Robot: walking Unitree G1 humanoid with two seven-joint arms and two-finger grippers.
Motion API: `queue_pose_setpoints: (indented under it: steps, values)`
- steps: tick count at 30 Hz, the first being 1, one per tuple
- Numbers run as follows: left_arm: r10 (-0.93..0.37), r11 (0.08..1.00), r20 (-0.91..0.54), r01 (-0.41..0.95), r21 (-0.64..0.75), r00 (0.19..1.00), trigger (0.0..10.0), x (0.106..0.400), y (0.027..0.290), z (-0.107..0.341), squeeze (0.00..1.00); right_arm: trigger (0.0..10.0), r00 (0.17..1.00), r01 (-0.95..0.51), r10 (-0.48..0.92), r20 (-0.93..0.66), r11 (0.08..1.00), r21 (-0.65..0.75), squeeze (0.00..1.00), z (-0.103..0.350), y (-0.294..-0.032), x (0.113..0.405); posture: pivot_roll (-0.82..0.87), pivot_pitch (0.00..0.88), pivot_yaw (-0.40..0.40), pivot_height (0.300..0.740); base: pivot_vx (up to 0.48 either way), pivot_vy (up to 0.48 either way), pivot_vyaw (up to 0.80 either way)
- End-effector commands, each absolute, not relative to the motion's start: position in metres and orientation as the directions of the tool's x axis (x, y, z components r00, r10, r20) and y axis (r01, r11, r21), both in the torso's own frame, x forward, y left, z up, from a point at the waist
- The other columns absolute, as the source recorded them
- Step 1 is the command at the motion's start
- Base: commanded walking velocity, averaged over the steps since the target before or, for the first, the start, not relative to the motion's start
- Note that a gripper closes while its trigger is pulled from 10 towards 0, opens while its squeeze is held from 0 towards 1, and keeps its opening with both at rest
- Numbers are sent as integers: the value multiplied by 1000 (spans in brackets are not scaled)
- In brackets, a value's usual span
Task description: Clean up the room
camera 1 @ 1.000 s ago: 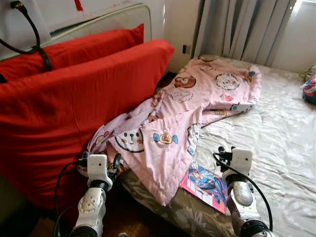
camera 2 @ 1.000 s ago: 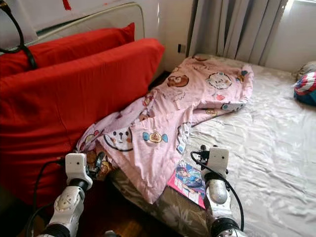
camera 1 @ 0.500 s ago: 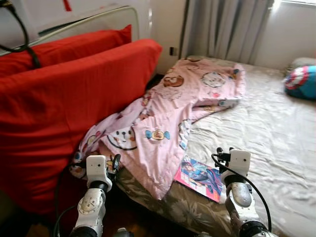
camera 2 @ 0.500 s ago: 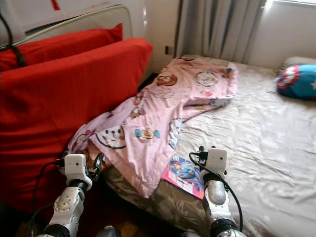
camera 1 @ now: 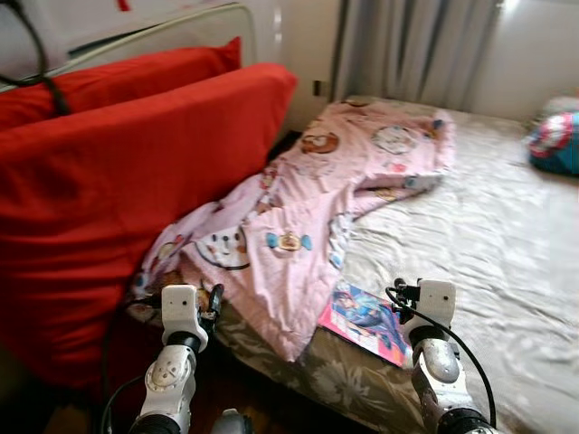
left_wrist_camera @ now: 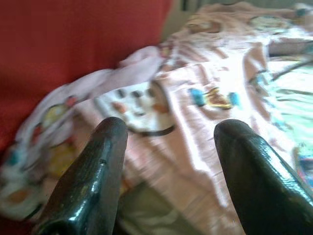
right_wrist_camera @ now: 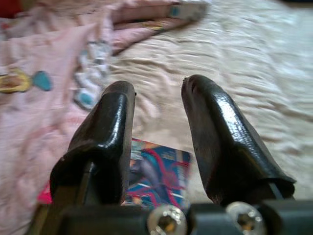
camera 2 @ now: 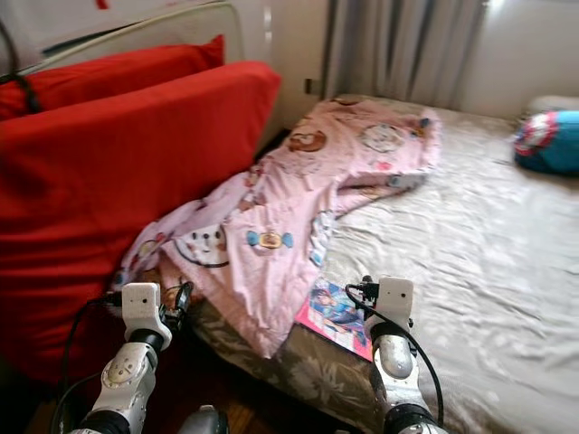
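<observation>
A pink cartoon-print blanket (camera 1: 308,208) lies crumpled across the left side of the bed, its corner hanging over the near edge. A colourful comic book (camera 1: 366,318) rests on the mattress just beside that corner. My left gripper (left_wrist_camera: 168,129) is open, held low in front of the blanket's hanging edge, with nothing between its fingers. My right gripper (right_wrist_camera: 156,90) is open too, hovering just short of the comic book (right_wrist_camera: 156,176), which shows below its fingertips.
Two big red cushions (camera 1: 118,190) lean against the wall on the left, touching the blanket. The beige patterned sheet (camera 1: 488,235) covers the bed. A blue pillow (camera 1: 556,145) sits at the far right. Grey curtains (camera 1: 407,45) hang behind. Dark floor (camera 1: 244,398) lies between me and the bed.
The whole picture has shifted and blurred a little, so the camera moved. Both grippers have moved a little and sunk slightly; nothing was taken hold of or let go.
</observation>
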State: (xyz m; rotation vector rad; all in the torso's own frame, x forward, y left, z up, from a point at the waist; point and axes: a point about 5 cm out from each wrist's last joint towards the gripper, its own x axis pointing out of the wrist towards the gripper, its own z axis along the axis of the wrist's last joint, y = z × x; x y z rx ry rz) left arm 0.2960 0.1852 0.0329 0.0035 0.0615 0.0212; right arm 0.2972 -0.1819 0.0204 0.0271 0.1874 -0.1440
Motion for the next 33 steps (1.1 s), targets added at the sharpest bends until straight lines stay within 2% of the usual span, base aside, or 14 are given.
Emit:
queue_pose_setpoints:
  steps: [1,12,16,29,33]
  values:
    - [23,1000,-69,-22,9,997,10000,297,187,33,0,10000,974,140,-135,-184,990,14,0,22,-180,299,-40,27,10,663,0,0,0]
    - [21,1000,-74,-20,8,997,10000,297,187,33,0,10000,970,145,-138,-201,989,22,0,20,-179,299,-40,31,12,663,0,0,0]
    - [20,1000,-79,-20,6,997,10000,297,187,32,0,10000,971,144,-137,-197,989,19,0,20,-179,299,-39,32,12,663,0,0,-697]
    - [17,1000,-92,-18,-2,996,10000,296,187,31,0,10000,972,139,-134,-196,990,16,0,20,-177,298,-37,36,15,663,0,0,0]
    - [11,1000,-97,-12,-5,995,10000,296,187,30,0,10000,972,136,-131,-195,991,15,0,20,-177,298,-38,35,16,663,275,0,0]
